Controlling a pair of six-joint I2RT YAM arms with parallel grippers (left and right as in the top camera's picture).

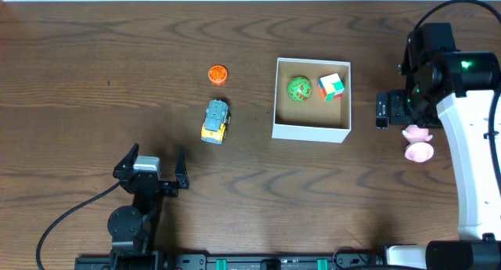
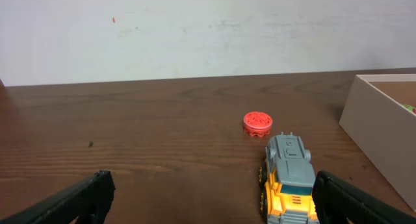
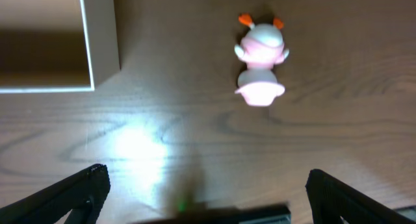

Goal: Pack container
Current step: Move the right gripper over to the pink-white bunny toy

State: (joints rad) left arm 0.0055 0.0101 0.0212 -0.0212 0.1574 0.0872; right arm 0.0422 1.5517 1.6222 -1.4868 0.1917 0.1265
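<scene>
I've got the shallow square container with thin white walls and a brown cardboard floor (image 1: 311, 133) right of centre on the dark wood-grain table (image 1: 94, 59). Inside, along the far wall, sit a green patterned ball (image 1: 298, 89) and a glossy multicoloured cube (image 1: 332, 87), side by side. To its right lies a smooth pink plastic figure (image 3: 260, 62), with my right gripper (image 3: 205, 185) above it, fingers spread wide and empty. On the container's left stands a boxy yellow-and-grey toy truck (image 1: 215, 120), and beyond that a ridged orange disc (image 1: 218, 73). My left gripper (image 1: 153, 165) is near the front edge, fingers parted and holding nothing.
</scene>
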